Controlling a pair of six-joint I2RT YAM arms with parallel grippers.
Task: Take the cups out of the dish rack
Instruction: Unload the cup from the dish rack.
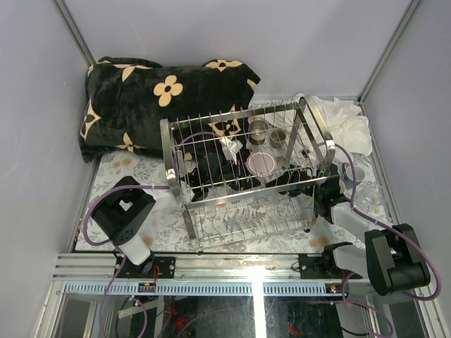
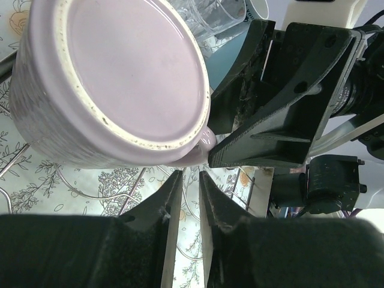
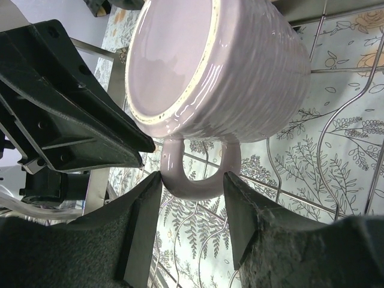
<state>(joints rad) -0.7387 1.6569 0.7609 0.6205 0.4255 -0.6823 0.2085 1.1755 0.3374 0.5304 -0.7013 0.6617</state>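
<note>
A pink-mauve mug (image 1: 263,164) sits bottom-up in the upper tier of the chrome dish rack (image 1: 176,151). In the right wrist view the mug (image 3: 240,66) hangs just above my right gripper (image 3: 192,180), whose jaws clamp the outer sides of its handle (image 3: 201,183). My left gripper (image 2: 190,174) is just under the mug (image 2: 114,84); its jaws stand a narrow gap apart with nothing between them. A clear ribbed glass (image 2: 210,15) and a light blue cup (image 2: 225,60) lie behind the mug. Two more cups (image 1: 259,130) stand at the rack's back.
A black flowered blanket (image 1: 162,91) lies behind the rack and a white cloth (image 1: 345,120) at the back right. A mug (image 1: 352,171) stands on the table right of the rack. Rack wires surround both grippers, which face each other closely.
</note>
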